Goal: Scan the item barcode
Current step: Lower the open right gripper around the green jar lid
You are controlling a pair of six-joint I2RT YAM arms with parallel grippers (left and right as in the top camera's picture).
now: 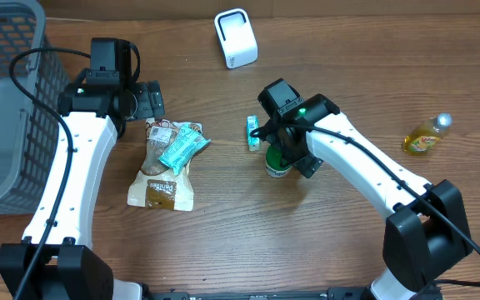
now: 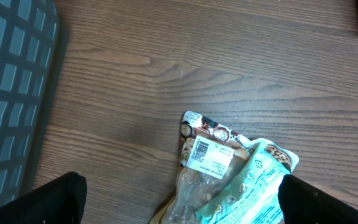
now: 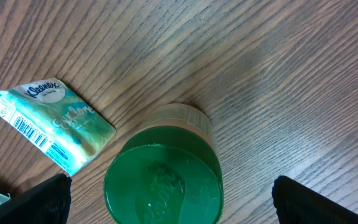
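A white barcode scanner (image 1: 236,37) stands at the back of the table. My right gripper (image 1: 280,152) (image 3: 173,202) hangs open directly over a jar with a green lid (image 1: 276,168) (image 3: 161,183), its fingers (image 3: 325,200) wide apart on either side and not touching it. A small teal tissue pack (image 1: 253,132) (image 3: 55,121) with a barcode on its end lies just left of the jar. My left gripper (image 1: 150,102) (image 2: 182,208) is open above the top end of a brown snack bag (image 1: 162,175) (image 2: 207,155), which has a white barcode label. A teal pouch (image 1: 182,146) (image 2: 253,186) lies across that bag.
A grey plastic basket (image 1: 7,100) (image 2: 11,93) fills the left edge of the table. A yellow bottle (image 1: 425,137) lies at the far right. Bare wood shows in front of both arms.
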